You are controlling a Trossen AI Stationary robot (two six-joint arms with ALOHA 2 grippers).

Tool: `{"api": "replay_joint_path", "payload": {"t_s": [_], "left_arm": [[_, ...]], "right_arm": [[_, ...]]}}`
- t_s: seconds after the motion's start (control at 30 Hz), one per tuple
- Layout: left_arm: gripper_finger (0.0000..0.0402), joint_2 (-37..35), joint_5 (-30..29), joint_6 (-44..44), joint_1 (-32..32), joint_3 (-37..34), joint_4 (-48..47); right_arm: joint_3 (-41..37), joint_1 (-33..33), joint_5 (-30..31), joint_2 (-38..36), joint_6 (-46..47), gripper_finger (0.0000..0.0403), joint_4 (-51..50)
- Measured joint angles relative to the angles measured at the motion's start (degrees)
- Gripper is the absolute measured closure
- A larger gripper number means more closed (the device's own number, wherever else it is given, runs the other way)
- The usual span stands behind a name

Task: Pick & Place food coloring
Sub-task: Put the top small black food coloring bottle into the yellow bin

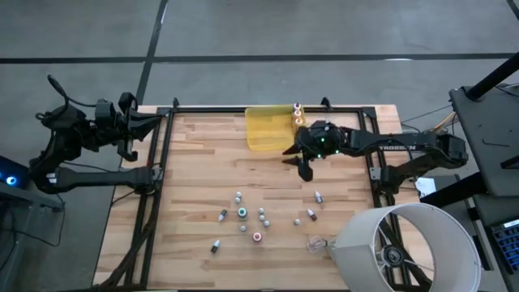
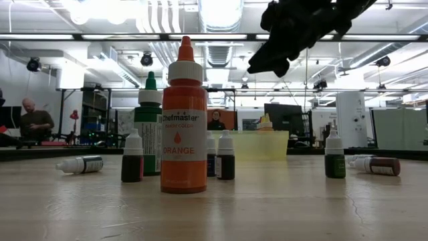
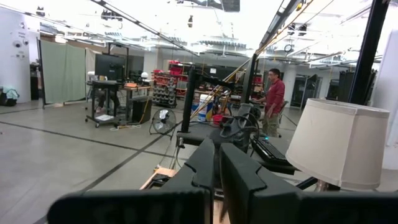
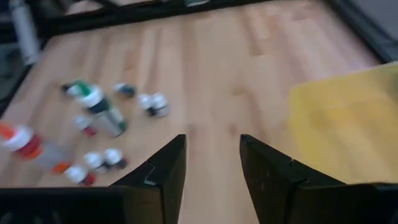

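Many bottles (image 1: 242, 212) wait loose; right gripper (image 1: 297, 161), jaws apart and empty, hovers beside tray (image 1: 266, 130); left gripper (image 1: 144, 123) rests closed.

orange bottle (image 2: 184, 127) label reads "Chefmaster", "ORANGE"

worktop (image 1: 203, 162): pale wooden planks inside a dark frame
yellow tray (image 1: 266, 130): at 12 o'clock, by the far edge; three small bottles (image 1: 297, 113) inside it, along its 3 o'clock side
right gripper (image 1: 297, 160): just beside the tray's 4 o'clock corner, jaws apart, nothing between them
food coloring (image 1: 242, 212): scattered bottles toward 6 o'clock, some upright, some lying
left gripper (image 1: 154, 122): off the worktop's 10 o'clock corner
lampshade (image 1: 405, 247): white, at 4 o'clock
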Motion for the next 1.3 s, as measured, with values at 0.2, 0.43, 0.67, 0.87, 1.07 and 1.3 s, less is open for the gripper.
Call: {"api": "replay_joint_path", "payload": {"t_s": [0.2,0.43,0.67,0.87,1.07,1.3], "left_arm": [[0.0401,0.0,-0.02,0.02,0.0,0.02,0.0],[0.0401,0.0,-0.02,0.0,0.0,0.0,0.0],[0.0401,0.0,0.0,0.02,-0.02,0.02,0.0],[0.0401,0.02,0.0,0.02,-0.02,0.0,0.0],[0.0401,0.0,0.0,0.02,0.0,0.0,-0.01],[0.0401,0.01,-0.01,0.01,-0.02,0.01,-0.02]], "right_arm": [[2.76,4.55,-4.03,4.38,-0.73,0.0259,-0.06],[9.07,7.13,-4.0,10.09,-0.6,0.0266,0.43],[15.0,8.1,-3.78,14.59,1.12,0.0262,0.87],[18.57,10.45,-3.81,18.12,2.41,0.0265,0.75],[16.58,12.58,-3.5,17.68,5.5,0.0268,-0.55],[12.59,14.33,-0.72,13.93,8.71,0.0268,-8.19]]}}
